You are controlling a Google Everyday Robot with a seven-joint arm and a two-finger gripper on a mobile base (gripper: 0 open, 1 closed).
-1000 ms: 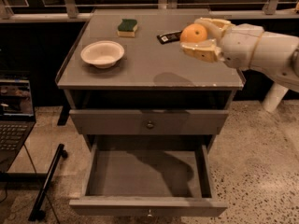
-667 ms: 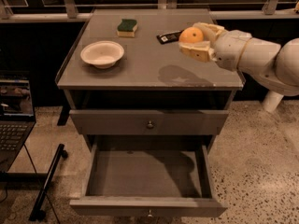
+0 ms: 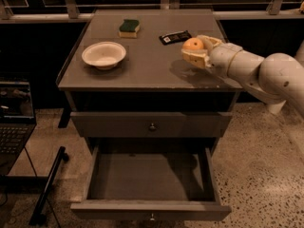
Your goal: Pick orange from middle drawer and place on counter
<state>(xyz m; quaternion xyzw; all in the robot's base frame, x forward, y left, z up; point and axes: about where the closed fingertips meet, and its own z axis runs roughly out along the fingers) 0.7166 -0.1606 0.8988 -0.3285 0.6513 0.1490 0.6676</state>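
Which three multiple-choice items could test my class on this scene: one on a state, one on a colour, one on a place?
1. The middle drawer is: A shut; B open and empty; C open, holding fruit.
2. The sponge has a top that is: A green; B red; C white.
3. The orange is: A in the drawer; B beside the sponge; C in the gripper, over the right side of the counter.
Answers: B, its bare floor shows; A, green over a yellow base; C, it is gripped above its shadow.
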